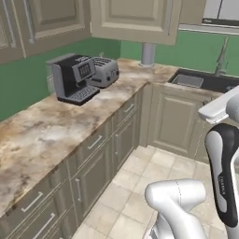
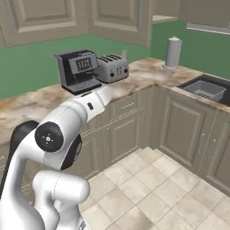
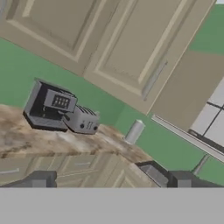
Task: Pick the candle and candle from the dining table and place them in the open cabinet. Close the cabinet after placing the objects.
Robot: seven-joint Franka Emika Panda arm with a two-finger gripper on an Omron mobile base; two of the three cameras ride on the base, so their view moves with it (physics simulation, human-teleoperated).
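The candles are out of view, and so is the dining table. My gripper (image 3: 111,183) is open in the hand view, its dark fingertips (image 3: 40,179) far apart with nothing between them. It looks from a distance at a row of beige wall cabinets (image 3: 131,48) with recessed-panel doors; one door carries a long grey bar handle (image 3: 154,78). The same cabinets (image 1: 135,18) hang above the counter in the left base view, and one of their doors there stands open.
An L-shaped marble counter (image 1: 51,126) holds a coffee machine (image 1: 72,77), a toaster (image 1: 103,71) and a paper-towel roll (image 2: 173,52). A sink (image 2: 205,89) sits in its right leg. Tiled floor (image 2: 152,188) lies between the counter legs.
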